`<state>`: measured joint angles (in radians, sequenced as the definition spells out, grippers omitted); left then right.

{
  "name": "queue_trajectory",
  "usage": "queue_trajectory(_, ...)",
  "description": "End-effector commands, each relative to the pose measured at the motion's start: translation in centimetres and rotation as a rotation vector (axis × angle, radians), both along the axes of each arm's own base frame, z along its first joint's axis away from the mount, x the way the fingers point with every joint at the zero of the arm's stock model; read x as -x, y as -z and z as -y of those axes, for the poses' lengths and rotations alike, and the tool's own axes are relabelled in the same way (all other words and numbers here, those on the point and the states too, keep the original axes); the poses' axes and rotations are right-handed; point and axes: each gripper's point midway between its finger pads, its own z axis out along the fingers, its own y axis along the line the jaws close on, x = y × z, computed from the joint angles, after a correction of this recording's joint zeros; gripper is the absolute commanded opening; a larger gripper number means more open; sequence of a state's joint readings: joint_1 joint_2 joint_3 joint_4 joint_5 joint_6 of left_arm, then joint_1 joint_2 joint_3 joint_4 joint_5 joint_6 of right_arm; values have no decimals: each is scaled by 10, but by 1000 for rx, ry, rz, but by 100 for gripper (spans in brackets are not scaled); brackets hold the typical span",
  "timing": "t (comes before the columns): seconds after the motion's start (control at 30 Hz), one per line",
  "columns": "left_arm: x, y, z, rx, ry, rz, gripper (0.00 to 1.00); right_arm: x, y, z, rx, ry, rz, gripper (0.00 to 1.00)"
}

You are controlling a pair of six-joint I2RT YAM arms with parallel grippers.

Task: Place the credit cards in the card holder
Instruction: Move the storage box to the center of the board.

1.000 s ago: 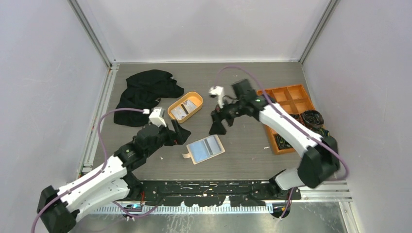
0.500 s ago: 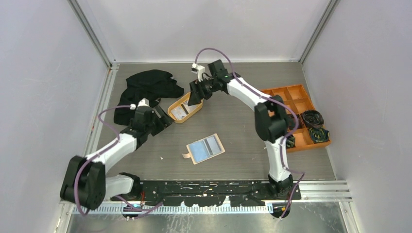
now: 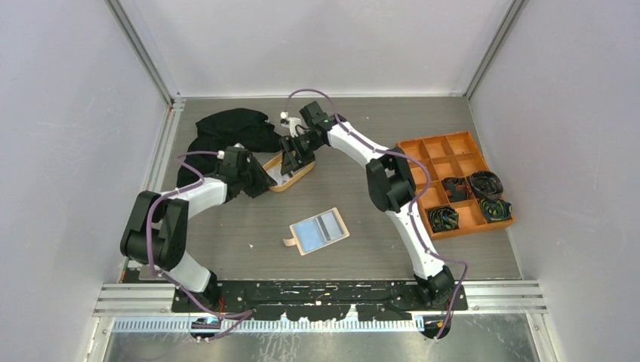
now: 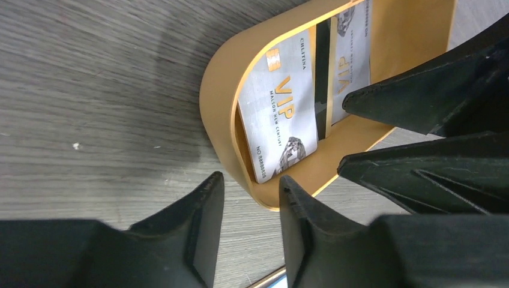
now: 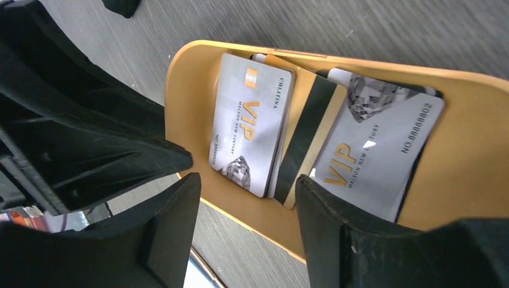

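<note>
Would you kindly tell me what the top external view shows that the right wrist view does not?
Only the top external view shows the whole open card holder, the black cloth and the compartmented box. Only the right wrist view shows the VIP print on the credit cards. Both show the orange tray with the left gripper and right gripper at it.

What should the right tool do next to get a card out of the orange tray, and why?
Probably lower the right tool and close it on the top VIP card. Its fingers are open over the card stack in the orange oval tray, holding nothing, while the closing left tool sits at the tray's rim and the card holder lies open.
</note>
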<state>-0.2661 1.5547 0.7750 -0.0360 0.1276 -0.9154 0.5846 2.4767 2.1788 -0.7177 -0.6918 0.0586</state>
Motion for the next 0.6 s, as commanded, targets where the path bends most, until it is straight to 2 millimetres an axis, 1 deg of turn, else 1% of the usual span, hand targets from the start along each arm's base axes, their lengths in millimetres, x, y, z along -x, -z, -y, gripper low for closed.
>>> queue_trajectory(0.0,-7,-3,15,68,51,-8,33,0,-13,-13,-17,24,-14,62)
queue_trajectory(0.1,-5,4,23,96,86,-37,20,-3,-5,-14,-7,57,-36,58)
queue_trajectory(0.2,-4,7,27,109,110,-50,11,-5,-1,-15,3,66,-38,57)
queue_trajectory(0.3,-3,8,27,109,115,-52,8,-8,0,-13,14,71,-32,57)
queue_trajectory(0.43,0,6,30,116,118,-51,6,-3,-5,-7,14,87,-42,57)
queue_trajectory(0.5,2,5,32,121,107,-56,5,-4,-10,-1,17,140,-24,59)
queue_trajectory(0.57,5,3,39,116,103,-52,3,-5,-15,7,24,191,14,61)
